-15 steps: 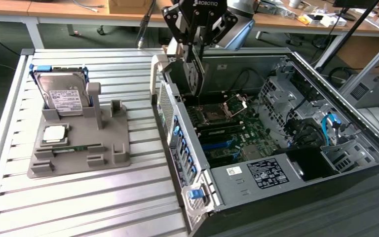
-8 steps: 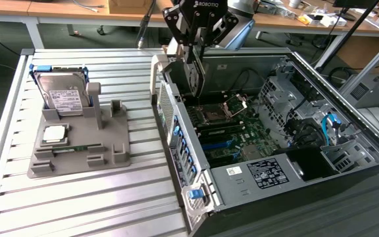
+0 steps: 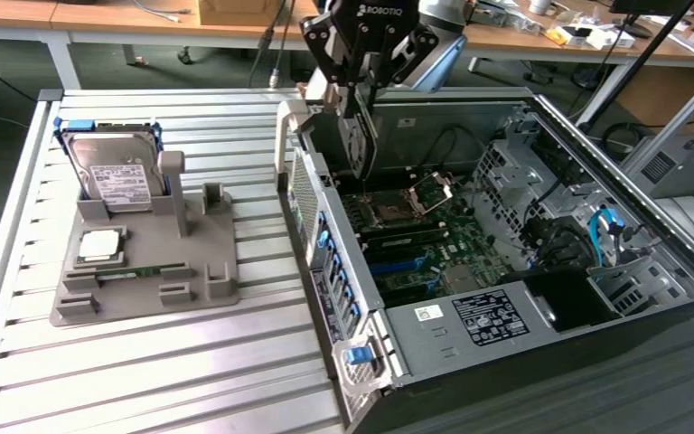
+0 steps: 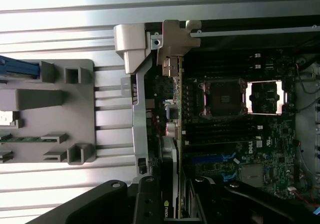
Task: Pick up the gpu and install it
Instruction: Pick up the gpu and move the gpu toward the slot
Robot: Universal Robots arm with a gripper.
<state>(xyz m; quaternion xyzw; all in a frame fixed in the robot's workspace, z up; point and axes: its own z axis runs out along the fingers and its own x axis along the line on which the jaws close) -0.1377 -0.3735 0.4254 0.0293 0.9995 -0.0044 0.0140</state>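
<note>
The gpu (image 3: 358, 137), a thin black card, hangs on edge inside the open computer case (image 3: 323, 271), near its rear wall and above the motherboard (image 3: 426, 240). My gripper (image 3: 365, 89) is shut on the card's upper edge. In the wrist view the gpu (image 4: 170, 151) runs edge-on away from my gripper (image 4: 173, 196), and its silver bracket (image 4: 175, 33) sits at the far end by the case wall. One black finger (image 4: 149, 204) shows on either side of the card. The card's lower edge stands above the board's slots; I cannot tell whether it touches them.
A grey holder tray (image 3: 209, 280) stands on the slatted metal table (image 3: 142, 380) at the exterior view's left. It carries a silver hard drive (image 3: 112, 172), a processor (image 3: 100, 244) and a green memory stick (image 3: 142, 271). The open CPU socket (image 3: 393, 212) and cables lie inside the case.
</note>
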